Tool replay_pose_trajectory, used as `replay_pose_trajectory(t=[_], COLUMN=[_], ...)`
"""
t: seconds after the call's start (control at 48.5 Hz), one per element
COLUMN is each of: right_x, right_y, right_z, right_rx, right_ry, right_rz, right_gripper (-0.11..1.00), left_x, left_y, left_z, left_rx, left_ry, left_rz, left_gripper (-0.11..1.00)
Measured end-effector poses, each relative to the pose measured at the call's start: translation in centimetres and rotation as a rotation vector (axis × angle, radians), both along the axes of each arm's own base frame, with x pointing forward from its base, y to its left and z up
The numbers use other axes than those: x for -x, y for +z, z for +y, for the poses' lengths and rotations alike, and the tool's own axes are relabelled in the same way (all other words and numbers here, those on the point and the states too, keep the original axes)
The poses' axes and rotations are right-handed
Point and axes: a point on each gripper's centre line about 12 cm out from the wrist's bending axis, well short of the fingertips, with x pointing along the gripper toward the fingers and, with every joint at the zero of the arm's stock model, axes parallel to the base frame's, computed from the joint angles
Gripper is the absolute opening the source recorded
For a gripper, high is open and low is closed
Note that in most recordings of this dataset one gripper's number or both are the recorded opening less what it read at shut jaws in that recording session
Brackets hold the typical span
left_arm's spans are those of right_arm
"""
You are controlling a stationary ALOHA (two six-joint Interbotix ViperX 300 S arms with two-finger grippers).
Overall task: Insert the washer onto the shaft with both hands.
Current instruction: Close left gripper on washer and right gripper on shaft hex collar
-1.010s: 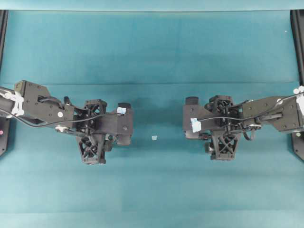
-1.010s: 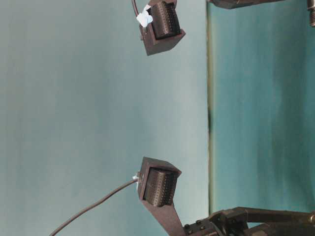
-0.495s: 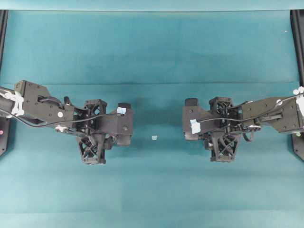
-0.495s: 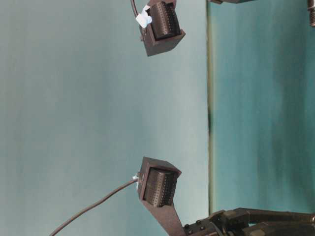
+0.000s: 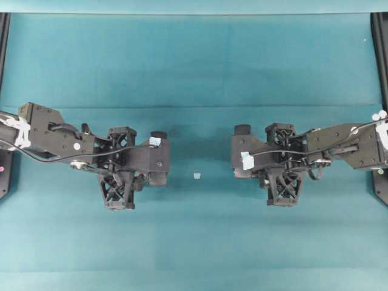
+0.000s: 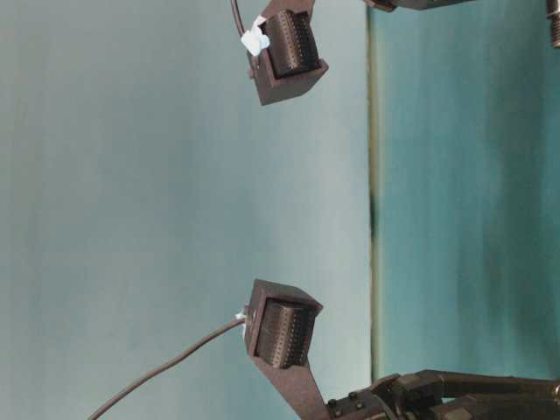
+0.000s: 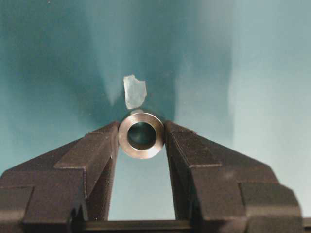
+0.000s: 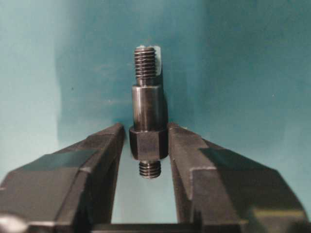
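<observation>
In the left wrist view my left gripper [image 7: 141,137] is shut on the washer [image 7: 141,135], a silver-grey ring pinched at the fingertips with its dark hole facing the camera. In the right wrist view my right gripper [image 8: 148,141] is shut on the shaft [image 8: 147,121], a dark stepped pin held by its hexagonal collar, threaded tip pointing away. In the overhead view the left gripper [image 5: 159,157] and right gripper [image 5: 242,151] face each other across a gap above the teal table. Washer and shaft are hidden there.
A small pale tape scrap [image 5: 197,176] lies on the teal cloth between the two grippers; it also shows in the left wrist view [image 7: 134,91]. Black frame rails [image 5: 381,54] stand at the table's side edges.
The right arm has shifted slightly left, toward the middle, still holding the shaft. The left arm has not moved.
</observation>
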Motion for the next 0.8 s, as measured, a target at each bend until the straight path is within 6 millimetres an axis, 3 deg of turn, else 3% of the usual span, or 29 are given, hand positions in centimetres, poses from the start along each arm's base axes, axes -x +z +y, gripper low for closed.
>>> replay_pose_trajectory(t=[0.804], right_x=[-0.04], right_y=[0.08], right_z=[-0.04], right_rx=[-0.001], right_ry=[-0.003], right_rz=[-0.002], right_gripper=[0.01], left_x=[-0.03], left_y=[0.03], left_z=[0.00], left_rx=[0.000], left_ry=[0.000], left_rz=[0.000], left_gripper=[0.37])
